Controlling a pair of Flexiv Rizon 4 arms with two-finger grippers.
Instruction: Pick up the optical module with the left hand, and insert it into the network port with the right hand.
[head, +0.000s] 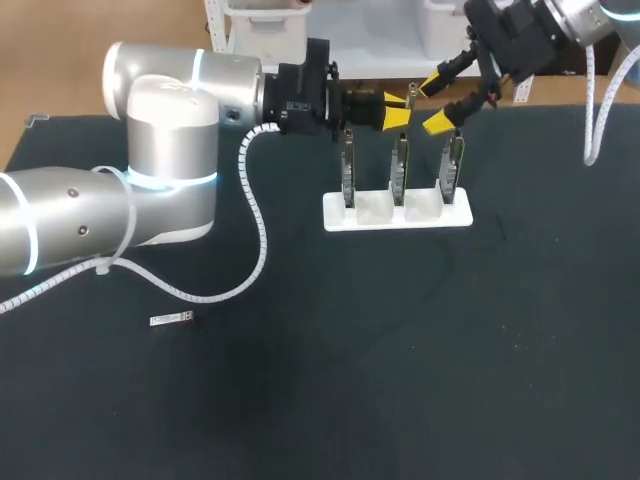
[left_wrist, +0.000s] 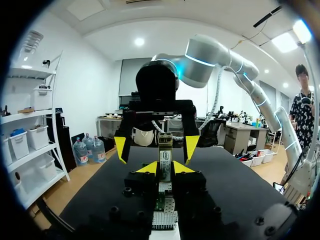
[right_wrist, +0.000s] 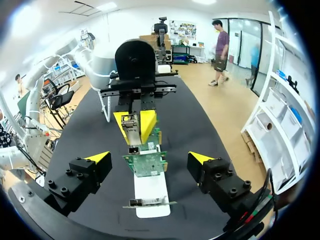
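Left claw: my left gripper (head: 393, 113) is closed down narrow on the optical module (left_wrist: 164, 156), one yellow tip on each flank. It hangs over the far part of the table (head: 420, 390), above the row of cards.

Right claw: my right gripper (head: 438, 102) is spread wide and has nothing in it. In the left wrist view its two tips stand either side of the module's free end, and I see no contact.

Key relation: in the head view the module lies at about 9 o'clock from the right gripper, just beside it. Its long axis runs roughly 12-to-6 across the left fingers, with the free end pointing toward 12, between the right gripper's tips. The right arm is the nearer one to that free end, so I judge the handover to be the step in hand.

Next move: I'd want the right tips squared across the long axis before closing, or the module may skew.

Holder: the white holder (head: 395, 218) sits at 6 o'clock from both grippers. It carries three network cards upright in a row (head: 347, 172), (head: 400, 165), (head: 452, 165). I make out nothing else in it.

Network port: presumably on one of those cards, but I cannot tell which.

Spare module (head: 170, 318): lies flat at about 8 o'clock from the holder, well apart from it and untouched.
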